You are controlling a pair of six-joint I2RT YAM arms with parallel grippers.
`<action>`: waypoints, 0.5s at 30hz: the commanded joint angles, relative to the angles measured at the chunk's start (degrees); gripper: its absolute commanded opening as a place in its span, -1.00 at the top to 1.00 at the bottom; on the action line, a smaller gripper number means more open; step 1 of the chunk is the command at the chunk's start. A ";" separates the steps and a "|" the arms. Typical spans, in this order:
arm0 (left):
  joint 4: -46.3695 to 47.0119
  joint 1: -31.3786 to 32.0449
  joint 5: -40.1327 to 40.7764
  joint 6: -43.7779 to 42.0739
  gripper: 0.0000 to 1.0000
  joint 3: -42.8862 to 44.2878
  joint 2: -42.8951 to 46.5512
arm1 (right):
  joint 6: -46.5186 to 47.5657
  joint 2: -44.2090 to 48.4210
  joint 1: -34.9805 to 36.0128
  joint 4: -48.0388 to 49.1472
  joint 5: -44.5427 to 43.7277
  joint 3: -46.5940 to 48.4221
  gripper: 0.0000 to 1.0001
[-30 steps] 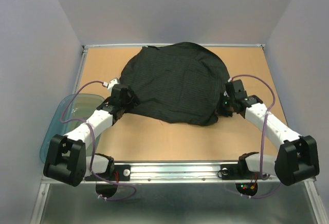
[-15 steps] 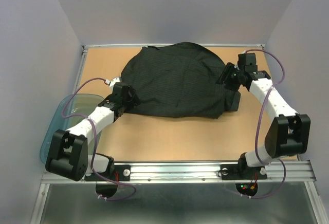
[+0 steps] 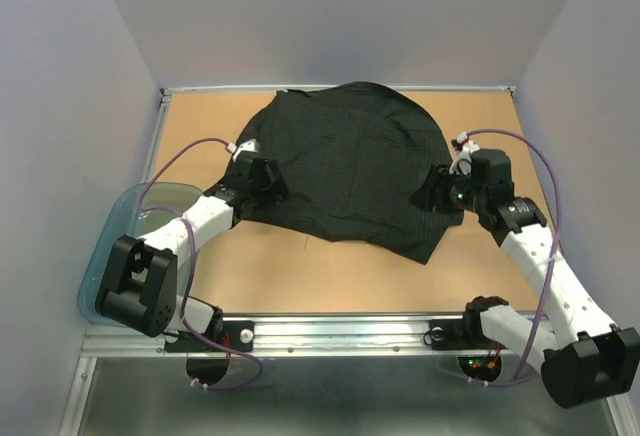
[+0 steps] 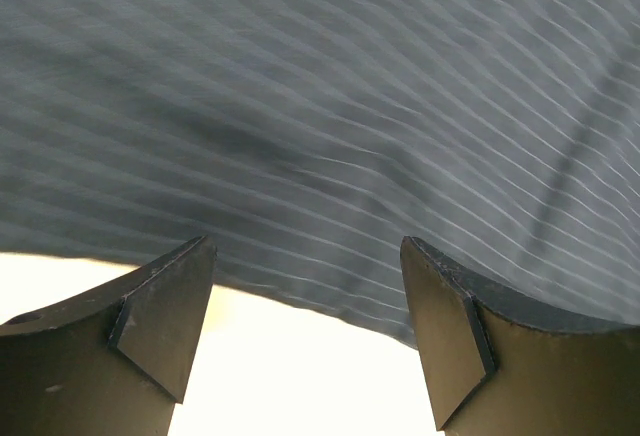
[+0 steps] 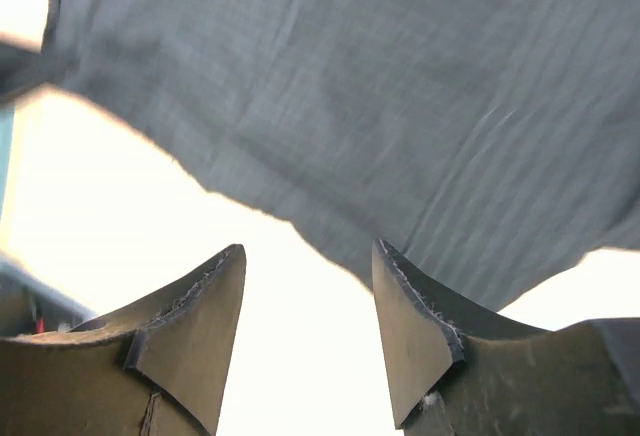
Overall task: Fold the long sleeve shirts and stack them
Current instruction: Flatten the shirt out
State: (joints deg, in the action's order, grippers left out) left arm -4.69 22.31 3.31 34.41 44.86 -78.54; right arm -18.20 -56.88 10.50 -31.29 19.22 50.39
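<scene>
**benchrat:** so how far into the fold-and-stack is this? Looks like barely anything's happened.

**yam_fan:** pretty much, I'd say it's right at the start. The black pinstriped shirt (image 3: 340, 171) is lying in a rounded, rumpled spread over the back half of the worktop (image 3: 320, 276). There's no crisp fold line anywhere that I can see. I can't pick out the sleeves or collar from above, so they may be tucked under. Only one shirt is showing, and there's no stack.

**benchrat:** are the arms holding it?

**yam_fan:** nope. The left fingers (image 4: 165, 316) are spread wide with nothing between them, and the shirt's left edge sits just ahead of them. It's the same on the other side: the right fingers (image 5: 415, 326) are parted and empty, with the hem right in front of the tips.

**benchrat:** and the blue tub (image 3: 130, 216)?

**yam_fan:** it's off the left edge, and the shirt isn't touching it. My guess is the whole job's left: flatten it, fold the sleeves in, fold the body, then stack.
</scene>
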 commanded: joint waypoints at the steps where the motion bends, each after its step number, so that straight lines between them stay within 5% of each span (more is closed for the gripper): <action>1: 2.05 5.11 -0.41 -2.33 -0.71 4.70 -1.61 | -5.95 -0.24 9.32 -1.14 -1.98 -7.39 -0.18; 11: 1.18 11.36 -0.32 -1.98 -0.70 5.59 -4.78 | -8.44 -16.82 33.33 -3.69 -26.93 -2.77 -0.20; 15: 0.91 11.44 0.20 -2.24 -0.70 4.01 -2.15 | -5.01 -23.61 36.43 -5.36 -36.08 1.72 -0.24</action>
State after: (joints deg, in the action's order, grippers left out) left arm -3.75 33.67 2.79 33.04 49.10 -83.44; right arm -25.39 -77.23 45.08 -35.62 -3.88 46.35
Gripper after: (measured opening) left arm 0.851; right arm 0.614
